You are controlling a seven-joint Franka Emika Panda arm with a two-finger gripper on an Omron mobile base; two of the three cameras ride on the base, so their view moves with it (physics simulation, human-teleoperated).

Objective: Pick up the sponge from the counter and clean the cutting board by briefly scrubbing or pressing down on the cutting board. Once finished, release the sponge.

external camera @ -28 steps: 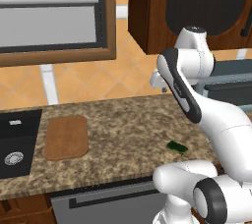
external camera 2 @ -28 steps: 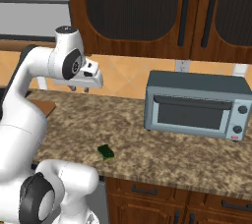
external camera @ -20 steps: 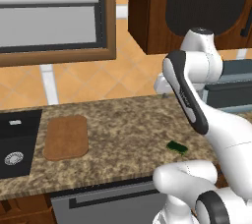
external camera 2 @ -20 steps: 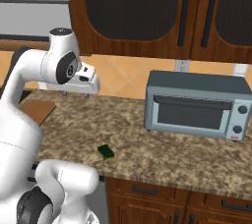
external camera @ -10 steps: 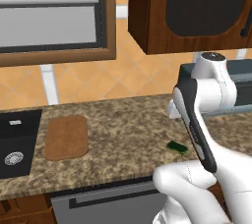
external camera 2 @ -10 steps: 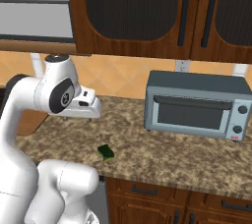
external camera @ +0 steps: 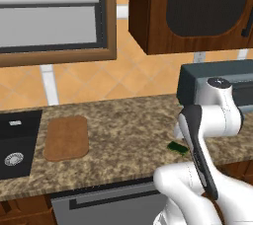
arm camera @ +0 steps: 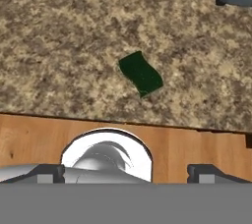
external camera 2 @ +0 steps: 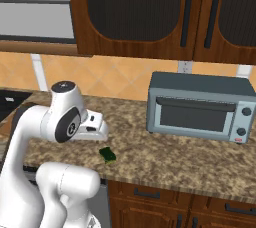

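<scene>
**Sponge below my pincer, near the counter's front edge**

The small flat dark green rectangular sponge lies bare on the speckled brown-and-tan granite counter, close to its front edge. In the hand view it sits ahead of my pincer, long axis skewed diagonally to my fingers. My finger tips stand wide apart, holding nothing. The plain brown wooden cutting board lies well apart, towards the sink end.

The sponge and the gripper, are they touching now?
Apart. In the hand view, the sponge lies alone on the counter, with bare granite between it and the gripper fingertips.
</scene>
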